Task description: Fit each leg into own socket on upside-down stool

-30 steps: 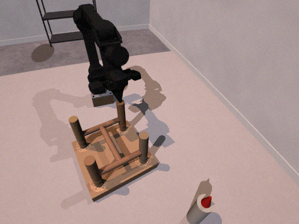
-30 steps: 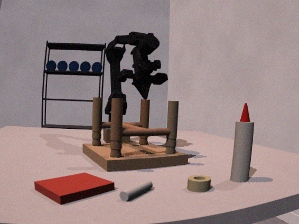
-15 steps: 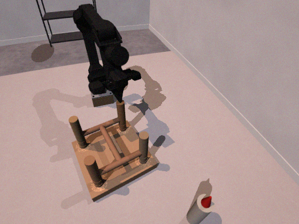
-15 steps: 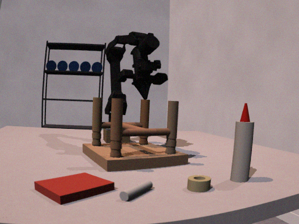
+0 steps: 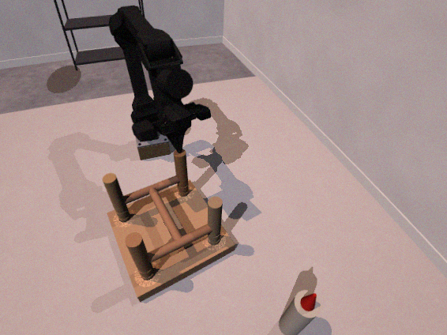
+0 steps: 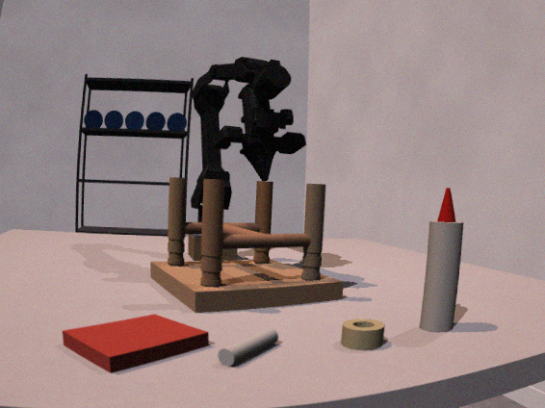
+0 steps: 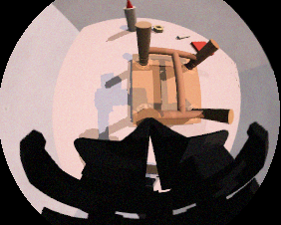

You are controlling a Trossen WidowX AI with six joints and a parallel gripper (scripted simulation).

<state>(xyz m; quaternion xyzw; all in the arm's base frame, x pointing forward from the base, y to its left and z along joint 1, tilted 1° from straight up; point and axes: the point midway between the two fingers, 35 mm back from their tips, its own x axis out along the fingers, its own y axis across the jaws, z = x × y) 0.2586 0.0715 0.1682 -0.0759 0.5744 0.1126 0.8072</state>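
Observation:
The wooden stool lies upside down with its square seat (image 5: 171, 237) flat on the table. All four brown legs stand upright in the seat's corners, joined by an H of rungs (image 5: 167, 213). The far leg (image 5: 181, 172) stands under my gripper (image 5: 178, 149), which is shut and empty, its tips right at the leg's top end. In the exterior view the gripper (image 6: 264, 175) points down onto that leg (image 6: 263, 221). The wrist view shows the seat (image 7: 164, 91) below the shut fingers.
A red flat block (image 6: 135, 339), a grey short rod (image 6: 247, 347), a tan ring (image 6: 363, 333) and a grey post with a red cone (image 6: 442, 271) stand near the table's front. A black shelf (image 6: 132, 154) stands behind the table. Walls close the right side.

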